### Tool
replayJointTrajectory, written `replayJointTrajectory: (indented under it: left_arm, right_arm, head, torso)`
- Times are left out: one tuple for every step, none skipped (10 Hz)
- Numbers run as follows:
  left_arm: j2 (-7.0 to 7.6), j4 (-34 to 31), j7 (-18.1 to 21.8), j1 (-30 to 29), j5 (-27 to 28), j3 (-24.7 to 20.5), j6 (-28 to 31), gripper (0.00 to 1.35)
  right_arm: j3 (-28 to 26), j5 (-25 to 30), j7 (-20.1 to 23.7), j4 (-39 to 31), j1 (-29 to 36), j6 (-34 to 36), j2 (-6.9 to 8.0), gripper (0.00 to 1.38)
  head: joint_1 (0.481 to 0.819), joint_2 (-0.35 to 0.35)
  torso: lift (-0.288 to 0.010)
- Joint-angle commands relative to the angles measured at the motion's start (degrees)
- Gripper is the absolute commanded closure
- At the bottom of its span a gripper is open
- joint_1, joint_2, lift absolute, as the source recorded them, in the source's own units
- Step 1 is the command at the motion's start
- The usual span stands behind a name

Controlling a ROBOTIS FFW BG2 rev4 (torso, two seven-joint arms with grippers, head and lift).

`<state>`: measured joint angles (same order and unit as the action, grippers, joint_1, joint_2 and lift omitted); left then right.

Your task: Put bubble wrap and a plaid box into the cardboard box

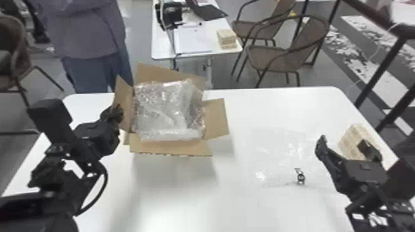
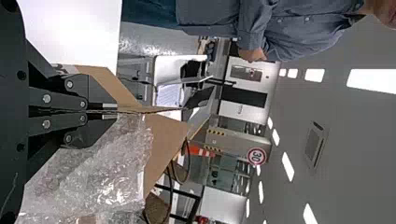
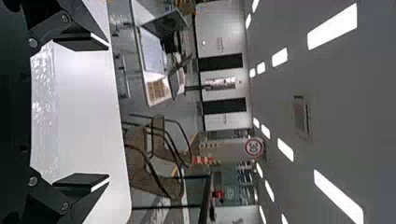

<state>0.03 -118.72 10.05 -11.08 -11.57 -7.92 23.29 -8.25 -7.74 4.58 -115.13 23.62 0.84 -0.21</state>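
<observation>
While your left gripper (image 1: 116,113) clenches its fingers on the left flap (image 1: 124,98) of the cardboard box (image 1: 173,148), bubble wrap (image 1: 163,108) sits inside, left of centre. Your right gripper (image 1: 342,143) has its fingers spread at lower right, near the plaid box (image 1: 353,137) on the worktop (image 1: 262,108).

Office-like room: desk (image 1: 162,46), chairs (image 1: 274,58)

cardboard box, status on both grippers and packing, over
Left gripper jaws shut on box flap; right gripper jaws open, empty; bubble wrap crowding cardboard box; plaid box outside on table.
</observation>
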Motion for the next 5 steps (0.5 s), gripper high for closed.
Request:
replayJointTrajectory:
  left_arm:
    - [-0.17, -0.3, 0.0, -0.5, 0.1, -0.4, 0.0, 1.22]
    - [-0.17, -0.4, 0.1, -0.6, 0.1, -0.5, -0.1, 1.22]
    - [-0.17, -0.5, 0.1, -0.8, 0.1, -0.6, -0.2, 1.22]
    - [-0.17, -0.5, 0.1, -0.9, 0.0, -0.7, -0.2, 1.22]
    - [-0.17, -0.5, 0.1, -0.9, 0.0, -0.8, -0.2, 1.22]
  right_arm:
    - [-2.0, -0.2, -1.7, 2.5, 3.5, -5.3, 0.26, 0.28]
    - [-2.0, -0.5, -6.6, 5.0, 4.9, -9.5, 0.26, 0.28]
    - [-2.6, -2.0, -9.7, 7.6, 5.3, -11.8, 0.26, 0.28]
    - [-4.6, -4.6, -9.6, 10.4, 4.8, -13.0, 0.26, 0.28]
    - [-6.1, -7.3, -9.6, 12.3, 4.7, -13.9, 0.26, 0.28]
  head:
    - [0.695, -0.046]
    - [0.695, -0.069]
    - [0.695, -0.082]
    - [0.695, -0.112]
    - [0.695, -0.133]
  torso:
    - [-0.105]
    - [-0.105]
    - [-0.105]
    - [-0.105]
    - [-0.105]
